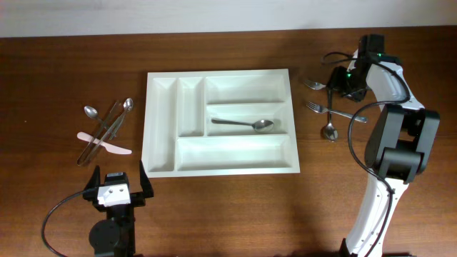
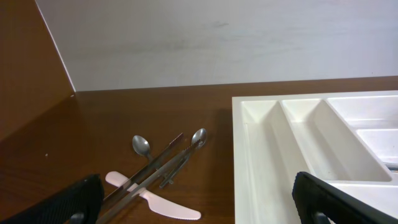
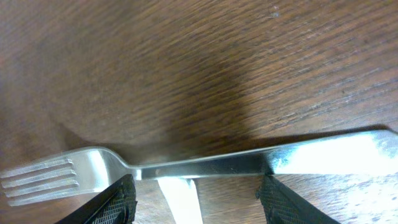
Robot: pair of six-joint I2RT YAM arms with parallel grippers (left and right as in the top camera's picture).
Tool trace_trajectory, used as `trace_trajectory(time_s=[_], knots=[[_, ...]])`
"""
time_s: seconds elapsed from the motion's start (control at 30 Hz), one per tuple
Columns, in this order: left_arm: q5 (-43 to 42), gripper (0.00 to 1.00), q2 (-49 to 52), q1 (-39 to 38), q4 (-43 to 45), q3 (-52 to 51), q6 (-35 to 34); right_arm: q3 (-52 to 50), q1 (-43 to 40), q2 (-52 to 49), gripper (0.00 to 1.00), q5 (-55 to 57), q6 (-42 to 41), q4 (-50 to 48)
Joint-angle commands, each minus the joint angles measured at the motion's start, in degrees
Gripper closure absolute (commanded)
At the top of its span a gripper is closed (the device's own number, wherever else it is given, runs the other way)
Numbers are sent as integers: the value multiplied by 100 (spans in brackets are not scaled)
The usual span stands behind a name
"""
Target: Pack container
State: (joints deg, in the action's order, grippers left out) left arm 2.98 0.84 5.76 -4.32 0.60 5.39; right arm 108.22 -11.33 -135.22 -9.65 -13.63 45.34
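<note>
One white tray (image 1: 235,153), one pink knife (image 1: 118,148), four spoons (image 1: 263,125), two clear forks (image 1: 318,108), other crossed cutlery (image 1: 103,132) uncountable

The overhead view looks straight down on the whole worktop (image 1: 71,64) from well above, with the arm bases at its lower edge. The left wrist view sits low behind the left tool (image 1: 118,187), looking forward and slightly down between its fingers (image 2: 68,199) toward the back wall (image 2: 217,43); with overhead it shares the left compartments of the container (image 1: 218,74) and the cutlery pile (image 1: 106,132) beside it. The right wrist view hangs very close above the worktop, facing down at a fork (image 3: 186,165), which overhead shows right of the container
</note>
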Motion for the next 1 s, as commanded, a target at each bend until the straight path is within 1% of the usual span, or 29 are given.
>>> trace_trajectory(time_s=[0.0,0.13,0.43,0.57,0.63,0.77,0.97], knots=[[-63,1,-55,31,-28,-11,55,76,-37,-177,36,-22,815,79],[-63,1,-55,31,-28,-11,55,76,-37,-177,36,-70,704,83],[-66,1,-55,31,-28,-11,55,76,-33,-177,37,-411,699,-605],[-66,1,-55,31,-28,-11,55,120,-26,-177,35,-859,638,-662],[-66,1,-55,31,-28,-11,55,164,-26,-175,35,-931,85,-649],[-63,1,-55,31,-28,-11,55,354,-17,-173,36,-1078,-726,-684],[-63,1,-55,31,-28,-11,55,960,170,-173,38,-1016,-1390,-684]])
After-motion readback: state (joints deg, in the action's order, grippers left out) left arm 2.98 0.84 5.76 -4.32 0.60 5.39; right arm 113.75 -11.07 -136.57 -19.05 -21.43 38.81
